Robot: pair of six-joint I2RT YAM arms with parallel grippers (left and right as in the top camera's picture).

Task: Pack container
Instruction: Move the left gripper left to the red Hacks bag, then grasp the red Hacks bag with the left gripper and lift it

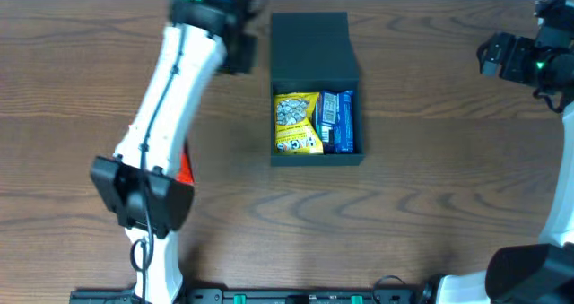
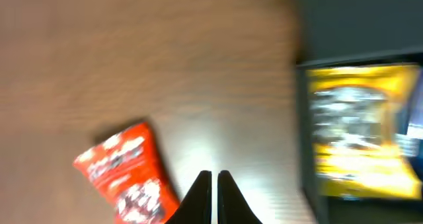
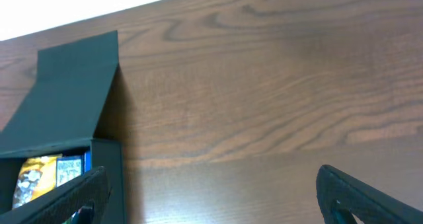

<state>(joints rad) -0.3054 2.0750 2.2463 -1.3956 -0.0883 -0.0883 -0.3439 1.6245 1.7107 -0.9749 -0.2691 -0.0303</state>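
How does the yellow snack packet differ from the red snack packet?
The yellow snack packet lies inside the container, beside a blue packet; the red snack packet lies outside it, on the table. From overhead the yellow one shows fully, while the red one is mostly hidden under the left arm. Both are printed packets, and neither is held.

The wooden table (image 1: 430,187) showed a brown grain running left to right. A yellow snack packet (image 1: 298,123) and a blue snack packet (image 1: 337,120) lay side by side, touching. A red snack packet (image 2: 125,174) lay flat on the table, well apart from both; its print was too blurred to read. A black rail (image 1: 269,297) with green fittings ran along the table's near edge.
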